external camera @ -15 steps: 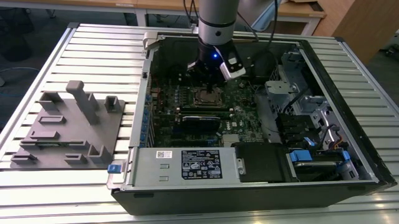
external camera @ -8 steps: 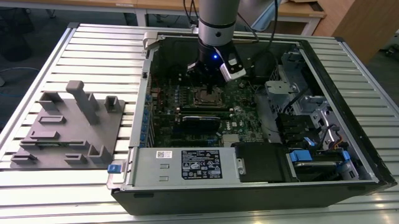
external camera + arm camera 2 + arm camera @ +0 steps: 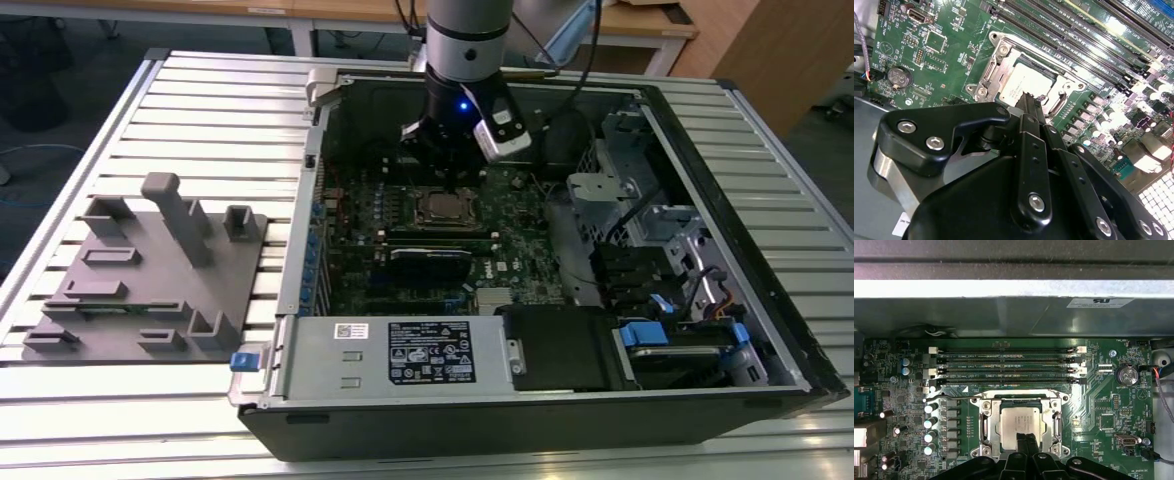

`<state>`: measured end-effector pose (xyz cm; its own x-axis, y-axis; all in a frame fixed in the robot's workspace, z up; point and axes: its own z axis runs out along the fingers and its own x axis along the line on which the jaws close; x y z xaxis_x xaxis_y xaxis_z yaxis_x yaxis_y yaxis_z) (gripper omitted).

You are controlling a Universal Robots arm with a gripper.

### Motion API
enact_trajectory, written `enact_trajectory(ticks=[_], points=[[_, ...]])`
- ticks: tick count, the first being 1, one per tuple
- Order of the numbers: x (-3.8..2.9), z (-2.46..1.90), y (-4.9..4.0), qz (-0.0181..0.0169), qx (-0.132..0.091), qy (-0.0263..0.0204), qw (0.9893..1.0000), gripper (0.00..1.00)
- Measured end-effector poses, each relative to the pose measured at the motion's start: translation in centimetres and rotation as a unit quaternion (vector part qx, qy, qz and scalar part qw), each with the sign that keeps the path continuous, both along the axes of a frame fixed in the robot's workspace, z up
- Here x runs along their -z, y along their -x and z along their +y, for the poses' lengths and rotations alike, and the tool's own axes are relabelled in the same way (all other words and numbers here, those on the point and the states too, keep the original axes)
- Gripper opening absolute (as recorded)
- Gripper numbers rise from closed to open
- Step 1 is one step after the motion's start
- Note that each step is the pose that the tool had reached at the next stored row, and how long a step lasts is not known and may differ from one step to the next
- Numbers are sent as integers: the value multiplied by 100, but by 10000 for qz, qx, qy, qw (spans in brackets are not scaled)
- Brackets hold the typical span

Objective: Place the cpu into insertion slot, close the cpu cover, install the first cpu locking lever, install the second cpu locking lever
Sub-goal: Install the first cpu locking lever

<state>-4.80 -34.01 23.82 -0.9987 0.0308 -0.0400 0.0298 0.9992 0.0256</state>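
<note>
Cpu (image 3: 1021, 424) is lying flat in the slot (image 3: 1004, 407), its pale metal face turned up, on the green board (image 3: 1104, 405) inside the open case (image 3: 747, 160). Cover (image 3: 988, 421) is lying down around it, framing the face through its square window; I cannot tell how the locking levers are sitting. I am holding my claw (image 3: 1026, 436) over the cpu's near edge, its two black fingers pressed together and gripping nothing. In the second wrist view my claw (image 3: 1030, 100) is pointing down at the edge of the cpu (image 3: 1024, 82), and I cannot tell whether the tips are touching it or hanging just above. Four long memory slots (image 3: 1009, 365) are running side by side just beyond the slot. In the exterior view my claw (image 3: 443, 172) is hanging inside the case above the cpu (image 3: 441, 207), with the power supply (image 3: 400, 355) well apart at the near wall and a grey fixture (image 3: 147, 270) sitting on the table (image 3: 214, 110) to the exterior view's left.
</note>
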Motion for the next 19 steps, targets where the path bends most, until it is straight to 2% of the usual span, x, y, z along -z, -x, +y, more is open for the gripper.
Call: enact_trajectory(ticks=[6, 15, 19], points=[[-21, 0, 0, 0, 0, 0, 10000, 10], [-100, 0, 0, 0, 0, 0, 10000, 10], [-105, 0, 0, -1, 0, -2, 10000, 10]])
